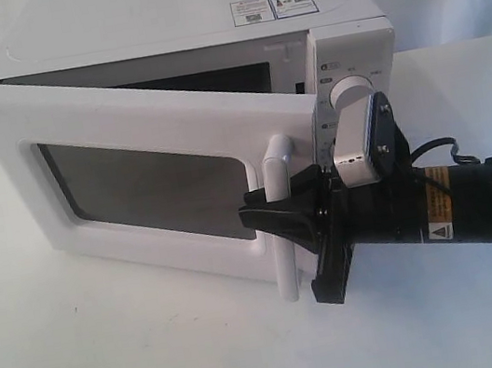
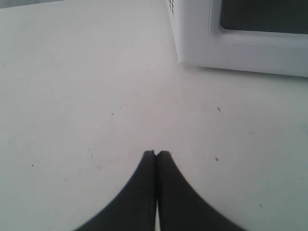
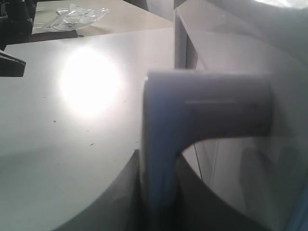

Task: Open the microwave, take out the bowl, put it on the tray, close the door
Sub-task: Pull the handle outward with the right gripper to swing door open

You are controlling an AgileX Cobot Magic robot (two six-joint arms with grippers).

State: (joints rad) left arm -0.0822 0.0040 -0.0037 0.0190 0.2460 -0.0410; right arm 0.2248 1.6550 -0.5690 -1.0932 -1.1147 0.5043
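First, from the exterior camera, the white microwave (image 1: 152, 20) sits on a pale table (image 1: 114, 357) with its door (image 1: 102, 114) swung partly open, hinged on the left of that view. The gap behind the door is dark, and I cannot tell what lies inside. The right gripper (image 1: 274, 208) reaches in from the right with its black fingers closed around the upright white handle (image 1: 272, 156) near the door's free edge. A round dial (image 1: 353, 89) shows just above the arm, and two stickers (image 1: 273, 7) lie on the microwave's top. Next, the left wrist camera shows the left gripper (image 2: 156, 155) with its two dark fingertips pressed together, holding nothing, above bare table (image 2: 72, 96). A lower corner of the microwave (image 2: 192, 33) and part of the door's dark window (image 2: 264, 14) stand well apart from it. Last, the right wrist camera is blurred and very close. The handle (image 3: 207, 106) fills the middle, its bar running down between the right gripper's (image 3: 156, 202) dark fingers, which touch it on both sides. The door's face (image 3: 240, 168) is beside it, and a crumpled plastic bag (image 3: 79, 14) lies far off on another surface.
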